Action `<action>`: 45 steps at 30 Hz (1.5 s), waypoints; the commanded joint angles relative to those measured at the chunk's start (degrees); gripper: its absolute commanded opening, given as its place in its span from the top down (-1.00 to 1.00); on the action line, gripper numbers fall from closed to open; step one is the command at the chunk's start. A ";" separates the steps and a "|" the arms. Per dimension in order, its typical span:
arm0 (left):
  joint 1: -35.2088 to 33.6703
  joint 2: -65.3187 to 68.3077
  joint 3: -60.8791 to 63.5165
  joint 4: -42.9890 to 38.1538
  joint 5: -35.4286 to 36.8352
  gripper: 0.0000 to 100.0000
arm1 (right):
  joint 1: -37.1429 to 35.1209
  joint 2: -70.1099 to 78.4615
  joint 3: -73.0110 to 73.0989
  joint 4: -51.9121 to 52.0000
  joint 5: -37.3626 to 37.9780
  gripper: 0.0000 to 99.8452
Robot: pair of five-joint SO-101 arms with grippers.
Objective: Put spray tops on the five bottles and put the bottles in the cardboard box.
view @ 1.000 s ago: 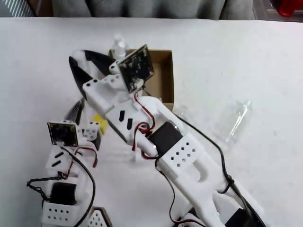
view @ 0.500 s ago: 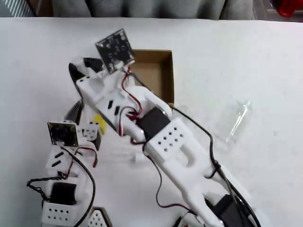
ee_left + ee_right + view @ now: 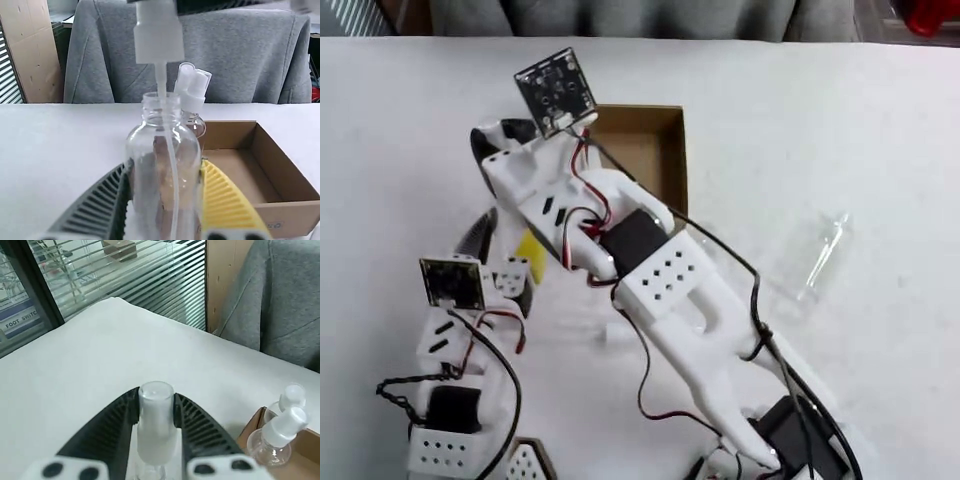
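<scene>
Right fingers (image 3: 107,426) around spray top (image 3: 156,422)

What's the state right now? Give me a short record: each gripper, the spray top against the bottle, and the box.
left gripper: shut on bottle, held upright
right gripper: shut on spray top, above the bottle
fit: not seated; tube runs down through the neck, cap clear of the rim
cardboard box: open, capped bottles (two) at one corner, apparently inside
table: clear plastic bottle lying apart from the box
</scene>
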 commanded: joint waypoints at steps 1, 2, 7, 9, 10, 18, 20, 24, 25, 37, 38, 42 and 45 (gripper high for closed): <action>-0.57 -1.10 -0.09 -1.23 -0.26 0.96 | 0.75 -0.04 -4.66 2.51 -0.35 0.97; -0.57 -1.10 -0.09 -1.23 -0.26 0.96 | 0.75 0.22 -5.36 3.47 -0.35 0.97; -0.57 -1.10 -0.09 -1.23 -0.26 0.96 | 0.84 3.21 -9.93 8.57 -0.35 0.97; -0.57 -1.10 -0.09 -1.23 -0.26 0.96 | 0.84 4.70 -11.52 9.80 -0.35 0.97; -0.57 -1.10 -0.09 -1.23 -0.26 0.96 | 0.84 5.49 -12.04 10.07 -0.35 0.97; -0.57 -1.10 -0.09 -1.23 -0.26 0.96 | 0.75 6.64 -12.66 10.42 -0.35 0.96; -0.57 -1.10 -0.09 -1.23 -0.26 0.96 | 0.75 6.64 -12.66 10.42 -0.35 0.96; -0.57 -1.10 -0.09 -1.23 -0.26 0.96 | 0.75 6.64 -12.66 10.42 -0.35 0.96; -0.57 -1.10 -0.09 -1.23 -0.26 0.96 | 0.75 6.64 -12.66 10.42 -0.35 0.96; -0.57 -1.10 -0.09 -1.23 -0.26 0.96 | -1.19 6.55 -13.54 15.34 -0.35 0.71; -0.57 -1.10 -0.09 -1.23 -0.26 0.96 | -1.10 6.46 -14.59 16.57 -0.35 0.70; -0.57 -1.10 -0.09 -1.23 -0.26 0.96 | -1.10 5.32 -20.66 25.80 -0.35 0.60; -0.57 -1.10 -0.09 -1.23 -0.26 0.96 | -1.10 5.05 -26.64 33.45 -0.44 0.47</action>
